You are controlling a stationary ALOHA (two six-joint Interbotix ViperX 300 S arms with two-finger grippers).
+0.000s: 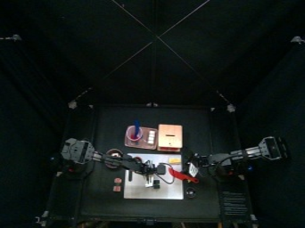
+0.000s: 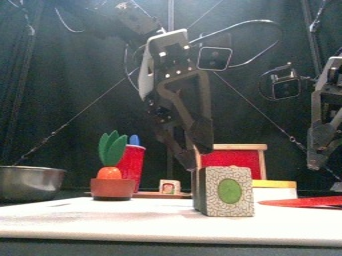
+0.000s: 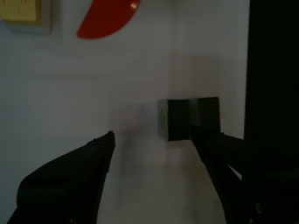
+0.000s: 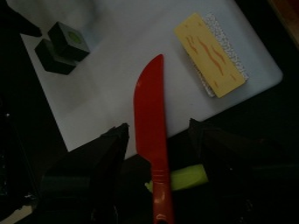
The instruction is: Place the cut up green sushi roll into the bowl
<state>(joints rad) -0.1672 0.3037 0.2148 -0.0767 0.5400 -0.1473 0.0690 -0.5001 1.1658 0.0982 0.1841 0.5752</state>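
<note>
Filling the middle of the top view, the black table (image 1: 209,125) carries a white cutting board (image 1: 167,185) toward its front, with a pinkish tray (image 1: 141,136) and a tan block (image 1: 172,134) behind it. Both black arms reach in over the board, one from each side. The left arm hangs down steeply in the centre of the front view, and its left gripper (image 3: 149,134) has its jaws spread wide with nothing between them. It hovers above the board, clear of the surface. The right arm (image 2: 321,120) hangs at the right side. The right gripper (image 4: 162,144) has its jaws parted wider than the handle of a red knife (image 4: 152,105), which runs between them. They do not touch it. The knife's blade lies flat on the board, next to a yellow rectangular piece (image 4: 211,52). The bowl (image 2: 27,181), grey and shiny, stands at the far left in the front view, well apart from the left gripper. A toy carrot in a small pot (image 2: 111,170) stands between them, in front of a red cup (image 2: 238,158). The cut up green sushi roll (image 3: 187,119) rests on the board close to its edge. It lies just ahead of one of the left gripper's jaw tips, not centred in the gap, and it is untouched.
</note>
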